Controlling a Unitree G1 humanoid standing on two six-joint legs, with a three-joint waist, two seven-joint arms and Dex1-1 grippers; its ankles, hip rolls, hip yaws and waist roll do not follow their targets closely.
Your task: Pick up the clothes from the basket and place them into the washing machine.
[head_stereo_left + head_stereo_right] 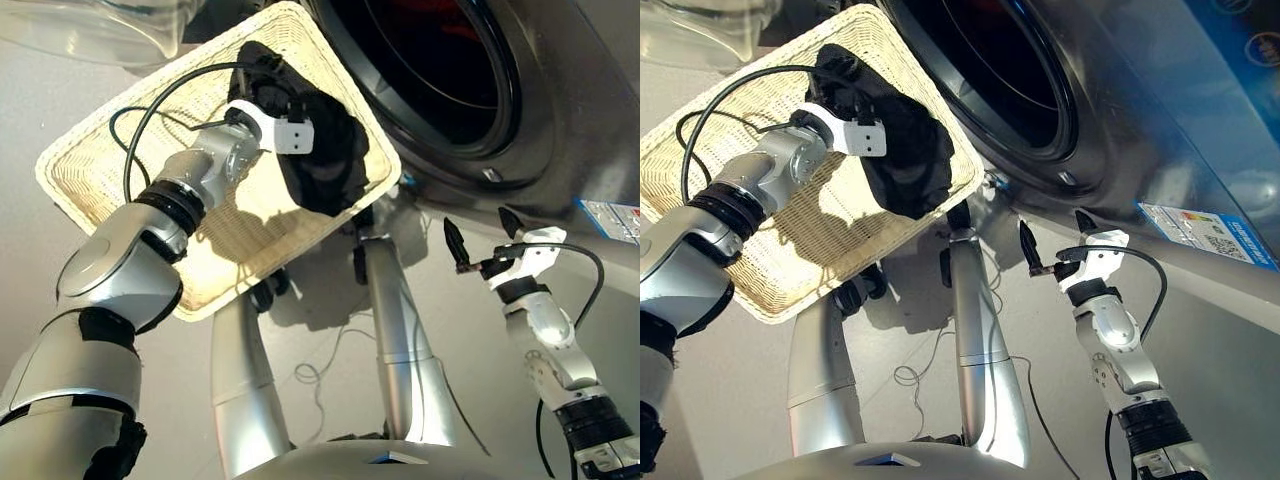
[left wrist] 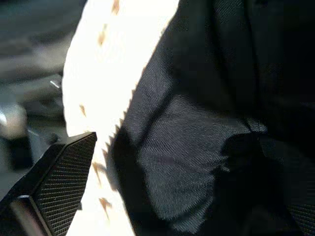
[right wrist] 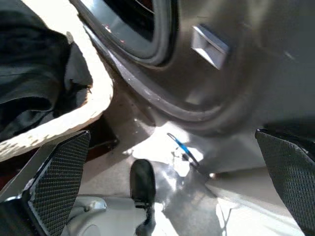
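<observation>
Grey floor lies beneath the scene, with the dark grey washing machine standing at the far right; its round porthole is open, and something red shows deep inside the drum. Cream-white woven basket sits just beside the porthole, its right corner close to the black rim. One black garment lies in the basket against the rim nearest the machine, reaching toward that right corner; the remainder of the woven floor is bare. Left gripper reaches into the basket at the far end of the black garment. In the left wrist view one black finger rests over the pale weave beside the cloth, while the other barely shows against the dark fabric, so whether the claw is spread or pinching cannot be told. Right gripper hangs low in front of the machine, below the porthole and clear of the basket, its two fingers spread wide with nothing between them. A black cable loops over the basket from the left wrist.
</observation>
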